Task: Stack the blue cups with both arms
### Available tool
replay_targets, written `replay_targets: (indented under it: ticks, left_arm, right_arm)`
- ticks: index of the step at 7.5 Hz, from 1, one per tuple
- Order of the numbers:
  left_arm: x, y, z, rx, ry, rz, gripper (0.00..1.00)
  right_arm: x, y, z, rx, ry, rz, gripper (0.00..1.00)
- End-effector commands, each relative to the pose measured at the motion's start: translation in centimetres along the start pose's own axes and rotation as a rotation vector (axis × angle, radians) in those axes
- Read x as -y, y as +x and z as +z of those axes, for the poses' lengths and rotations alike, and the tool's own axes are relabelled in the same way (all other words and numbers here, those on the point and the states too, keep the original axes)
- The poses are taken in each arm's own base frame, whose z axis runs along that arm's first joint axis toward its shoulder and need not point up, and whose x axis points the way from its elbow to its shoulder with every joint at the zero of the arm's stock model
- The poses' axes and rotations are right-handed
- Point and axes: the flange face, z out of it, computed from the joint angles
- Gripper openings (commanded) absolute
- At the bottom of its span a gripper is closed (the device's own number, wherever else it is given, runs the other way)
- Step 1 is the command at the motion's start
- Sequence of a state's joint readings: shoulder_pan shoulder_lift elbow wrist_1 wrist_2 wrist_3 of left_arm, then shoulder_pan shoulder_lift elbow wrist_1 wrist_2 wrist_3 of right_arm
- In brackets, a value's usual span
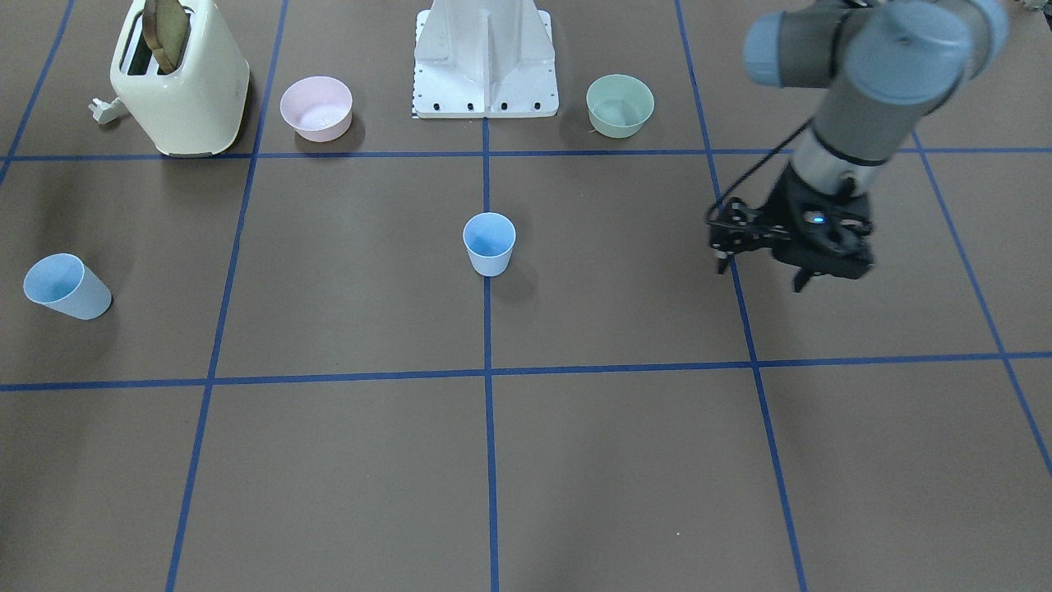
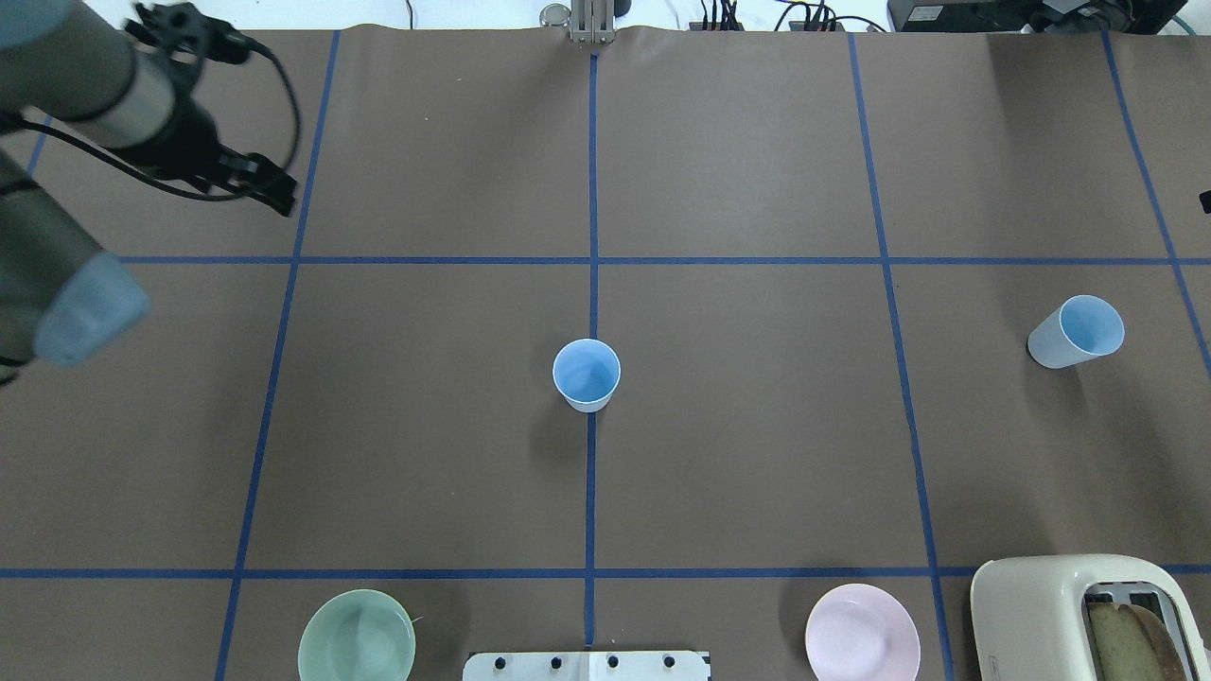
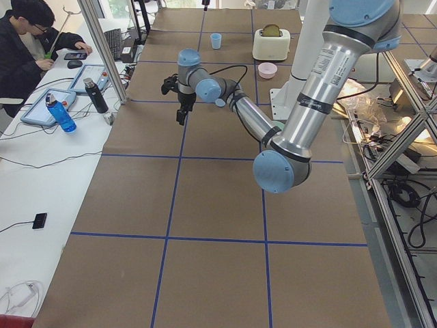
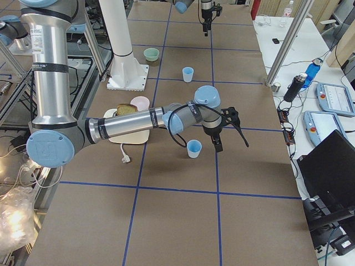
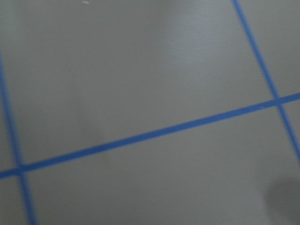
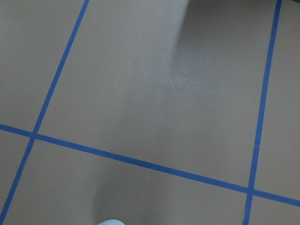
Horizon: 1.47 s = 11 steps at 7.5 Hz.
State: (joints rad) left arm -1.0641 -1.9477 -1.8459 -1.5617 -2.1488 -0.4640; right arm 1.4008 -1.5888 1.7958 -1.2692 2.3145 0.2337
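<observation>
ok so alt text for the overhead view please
Two blue cups stand apart on a brown table, one at the centre, one far right. The left arm's gripper hovers empty at the upper left. A green bowl, pink bowl and toaster sit along the near edge.

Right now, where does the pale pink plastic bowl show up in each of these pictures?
Front-facing: the pale pink plastic bowl sits upper left, right of the cream toaster.
Overhead: bowl at bottom edge, right of centre.
Exterior left: bowl at top, right of centre.
Exterior right: bowl left of centre, just above the near arm.
Left wrist: not in it.
Right wrist: not in it.
Landmark: the toaster stands beside it in all four outer views.
</observation>
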Motion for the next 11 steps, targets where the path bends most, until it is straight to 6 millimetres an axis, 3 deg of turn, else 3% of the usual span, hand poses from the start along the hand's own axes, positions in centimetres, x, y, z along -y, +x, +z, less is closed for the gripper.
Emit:
replay_targets:
  ticks: [1,2,3,5,6,8,9,11]
  left_arm:
    - [-4.1,-17.8,-4.0,0.048,-0.045,0.083,0.99]
    - [-6.1,-25.0,-3.9,0.077,-0.075,0.021,0.99]
    - [-8.6,-29.6,-1.1,0.087,-0.149,-0.039,0.99]
    - [-13.1,-39.9,-2.0,0.091,-0.171,-0.146,0.99]
    - [-16.6,-40.6,-0.9,0.034,-0.182,-0.157,0.99]
    - [-16.9,-40.0,-1.5,0.021,-0.168,-0.151,0.99]
    - [-16.9,-39.9,-1.5,0.021,-0.167,-0.150,0.99]
    - [-16.8,-39.8,-1.5,0.021,-0.166,-0.147,0.99]
  right_arm:
    - [-1.7,0.0,1.5,0.008,-0.035,-0.001,1.00]
    - [-2.4,0.0,1.9,0.009,-0.049,0.000,1.00]
    - [-3.0,-0.3,2.6,0.013,-0.067,-0.004,1.00]
    - [-4.4,-1.1,4.5,0.013,-0.113,-0.020,1.00]
    - [-5.0,-1.9,6.0,0.017,-0.145,-0.033,1.00]
    - [-5.1,-3.3,9.1,0.018,-0.196,-0.067,1.00]
    - [-3.7,-3.9,10.4,0.020,-0.204,-0.078,1.00]
    - [-3.5,-3.5,13.7,0.004,-0.251,-0.076,1.00]
